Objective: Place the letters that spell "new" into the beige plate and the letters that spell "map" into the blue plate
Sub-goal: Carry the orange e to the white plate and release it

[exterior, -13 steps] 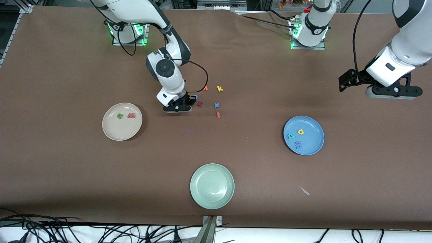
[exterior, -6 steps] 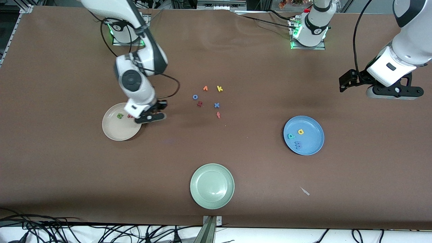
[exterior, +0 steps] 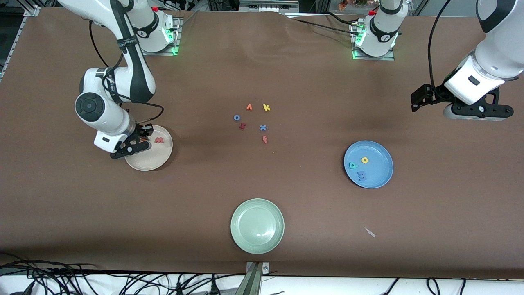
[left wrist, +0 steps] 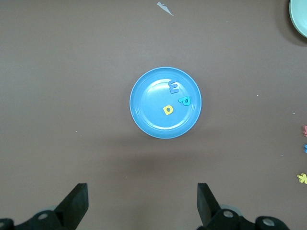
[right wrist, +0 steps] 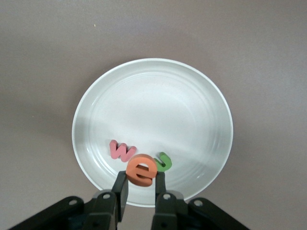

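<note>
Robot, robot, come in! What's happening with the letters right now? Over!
Right gripper shut on orange e, over beige plate; w and n in it. Left gripper open, waiting above blue plate. Nothing in the way.

My two arms have smooth white shells with black joints. A black cable loops along each one. Green lights glow at both bases. My right hand (exterior: 137,141) and my left hand (exterior: 477,110) are black, with flat black fingers (left wrist: 76,205).
</note>
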Available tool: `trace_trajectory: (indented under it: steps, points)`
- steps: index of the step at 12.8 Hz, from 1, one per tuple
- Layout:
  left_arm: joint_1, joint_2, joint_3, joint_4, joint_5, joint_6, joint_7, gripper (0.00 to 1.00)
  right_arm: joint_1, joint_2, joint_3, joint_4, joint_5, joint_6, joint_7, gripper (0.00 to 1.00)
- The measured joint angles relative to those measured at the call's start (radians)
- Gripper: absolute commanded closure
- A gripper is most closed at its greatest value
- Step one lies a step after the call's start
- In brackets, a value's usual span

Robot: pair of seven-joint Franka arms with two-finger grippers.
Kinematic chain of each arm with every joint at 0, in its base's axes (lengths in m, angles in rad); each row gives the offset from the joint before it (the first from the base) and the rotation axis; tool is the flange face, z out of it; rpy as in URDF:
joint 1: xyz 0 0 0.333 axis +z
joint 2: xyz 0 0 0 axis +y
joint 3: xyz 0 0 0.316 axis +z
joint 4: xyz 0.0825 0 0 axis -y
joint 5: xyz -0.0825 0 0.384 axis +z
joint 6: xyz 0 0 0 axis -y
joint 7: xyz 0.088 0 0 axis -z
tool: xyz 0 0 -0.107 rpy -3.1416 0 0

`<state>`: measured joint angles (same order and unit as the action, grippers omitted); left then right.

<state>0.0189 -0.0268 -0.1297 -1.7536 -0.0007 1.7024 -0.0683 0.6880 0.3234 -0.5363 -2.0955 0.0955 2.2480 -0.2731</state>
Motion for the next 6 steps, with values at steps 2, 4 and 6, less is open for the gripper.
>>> trace_trajectory:
  steps: [2, 4, 6]
  points:
    - [0.000, 0.000, -0.001, 0.000, 0.000, 0.000, 0.000, 0.00, -0.006, 0.007, 0.000, -0.001, 0.000, 0.010, -0.011, 0.73]
    - [0.000, 0.000, -0.001, 0.000, 0.000, 0.000, 0.001, 0.00, -0.040, 0.018, -0.001, -0.004, 0.001, 0.027, -0.053, 0.71]
    - [0.000, 0.000, -0.001, 0.000, 0.000, 0.000, 0.001, 0.00, -0.064, 0.025, -0.001, -0.005, 0.008, 0.036, -0.074, 0.65]
